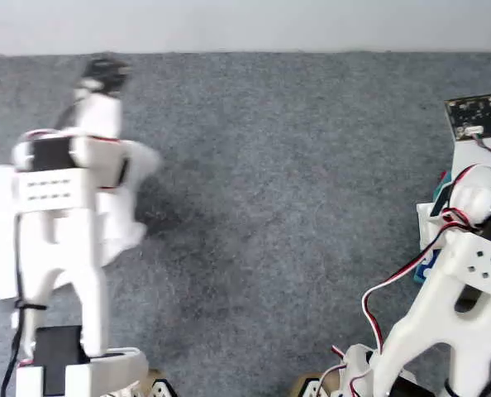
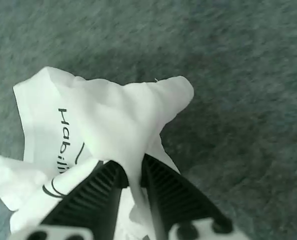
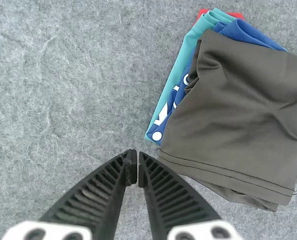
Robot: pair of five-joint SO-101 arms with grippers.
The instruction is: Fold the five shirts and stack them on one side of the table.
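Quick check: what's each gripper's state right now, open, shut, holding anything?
Left gripper: closed on the white shirt.
Right gripper: closed, holding nothing.

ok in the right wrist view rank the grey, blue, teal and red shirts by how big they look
1. grey shirt, largest
2. blue shirt
3. teal shirt
4. red shirt, smallest

Matt cloth shirt (image 2: 113, 115), rough felt tbl (image 1: 295, 165)
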